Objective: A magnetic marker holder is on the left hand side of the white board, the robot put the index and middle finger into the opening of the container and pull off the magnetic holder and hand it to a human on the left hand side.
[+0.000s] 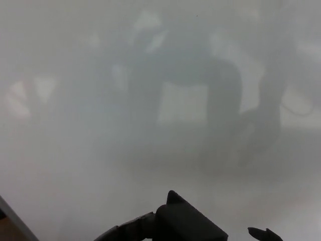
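Glossy, seemingly smooth whiteboard [75,165]; matt black hand [188,223]
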You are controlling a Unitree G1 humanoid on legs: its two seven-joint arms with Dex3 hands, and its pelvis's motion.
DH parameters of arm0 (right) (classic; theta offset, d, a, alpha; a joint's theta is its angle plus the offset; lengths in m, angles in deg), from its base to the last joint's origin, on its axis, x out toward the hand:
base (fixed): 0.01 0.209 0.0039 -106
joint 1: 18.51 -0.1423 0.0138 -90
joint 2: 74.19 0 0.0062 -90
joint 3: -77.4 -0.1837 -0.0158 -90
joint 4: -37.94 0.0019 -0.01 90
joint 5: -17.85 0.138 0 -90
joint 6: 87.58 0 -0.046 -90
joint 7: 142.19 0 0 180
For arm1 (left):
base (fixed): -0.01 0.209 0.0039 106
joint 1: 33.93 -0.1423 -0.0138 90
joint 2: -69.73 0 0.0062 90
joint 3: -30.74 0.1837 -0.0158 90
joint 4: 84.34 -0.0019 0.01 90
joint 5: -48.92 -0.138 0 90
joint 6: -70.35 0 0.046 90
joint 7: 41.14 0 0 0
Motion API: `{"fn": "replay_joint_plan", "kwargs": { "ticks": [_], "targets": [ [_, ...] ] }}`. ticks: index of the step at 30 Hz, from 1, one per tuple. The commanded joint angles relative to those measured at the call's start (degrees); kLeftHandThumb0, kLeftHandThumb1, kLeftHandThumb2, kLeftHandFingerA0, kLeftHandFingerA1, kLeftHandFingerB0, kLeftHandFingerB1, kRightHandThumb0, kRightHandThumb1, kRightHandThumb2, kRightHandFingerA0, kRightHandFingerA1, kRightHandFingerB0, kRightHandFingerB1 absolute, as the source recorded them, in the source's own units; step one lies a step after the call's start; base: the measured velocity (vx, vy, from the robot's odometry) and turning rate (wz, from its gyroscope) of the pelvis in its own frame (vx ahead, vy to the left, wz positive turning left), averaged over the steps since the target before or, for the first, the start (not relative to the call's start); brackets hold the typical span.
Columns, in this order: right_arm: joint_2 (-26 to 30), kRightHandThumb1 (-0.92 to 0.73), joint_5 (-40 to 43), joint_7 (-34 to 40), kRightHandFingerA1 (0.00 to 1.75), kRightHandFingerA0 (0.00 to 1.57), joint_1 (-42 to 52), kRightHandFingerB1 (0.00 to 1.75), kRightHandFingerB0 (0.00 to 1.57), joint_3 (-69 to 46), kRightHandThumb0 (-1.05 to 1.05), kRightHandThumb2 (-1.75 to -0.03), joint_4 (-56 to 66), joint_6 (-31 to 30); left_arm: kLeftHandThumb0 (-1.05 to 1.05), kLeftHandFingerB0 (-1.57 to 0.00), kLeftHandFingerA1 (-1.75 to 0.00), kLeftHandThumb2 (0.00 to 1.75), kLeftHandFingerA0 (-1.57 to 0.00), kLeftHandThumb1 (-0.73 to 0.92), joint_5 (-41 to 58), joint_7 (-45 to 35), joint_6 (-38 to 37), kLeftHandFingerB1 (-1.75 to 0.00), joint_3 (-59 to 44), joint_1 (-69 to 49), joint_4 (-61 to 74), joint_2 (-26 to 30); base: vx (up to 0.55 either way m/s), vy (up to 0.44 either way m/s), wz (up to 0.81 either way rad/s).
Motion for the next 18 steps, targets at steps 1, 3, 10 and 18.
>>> {"fn": "replay_joint_plan", "kwargs": {
  "ticks": [1,3,10,18],
  "targets": [
    [0.6,-0.69,-1.5,1.8,0.54,0.87,-0.5,0.29,0.24,1.0,-0.48,-0.61,-0.7,-1.3,-0.41,-0.75,-0.51,0.62,-1.03,0.7,18.6,11.7,17.1,-0.44,-7.6,-7.1,6.3,-14.2,0.0,0.0,0.0],
    [0.6,-0.69,-1.5,1.7,0.54,0.87,-0.5,0.29,0.24,1.0,-0.48,-0.61,-0.7,-1.3,-0.41,-0.75,-0.51,0.62,-1.03,0.7,19.1,11.9,18.2,-0.44,-7.5,-7.7,6.3,-13.9,0.0,0.0,0.0],
    [0.5,-0.7,-1.7,2.4,0.55,0.87,-1.0,0.3,0.24,1.4,-0.47,-0.61,-0.8,-1.7,-0.37,-0.54,-0.7,0.92,-0.89,0.59,22.3,15.0,18.9,-0.57,-6.2,-11.4,8.2,-14.9,0.0,0.0,0.0],
    [0.8,-0.69,-1.7,3.2,0.55,0.91,-0.7,0.29,0.24,1.6,-0.47,-0.61,-0.9,-1.3,-1.05,-0.08,-0.45,1.0,-0.3,0.6,23.2,-2.1,1.0,-0.19,4.2,-10.2,4.6,-7.8,0.0,0.0,0.0]
  ]
}}
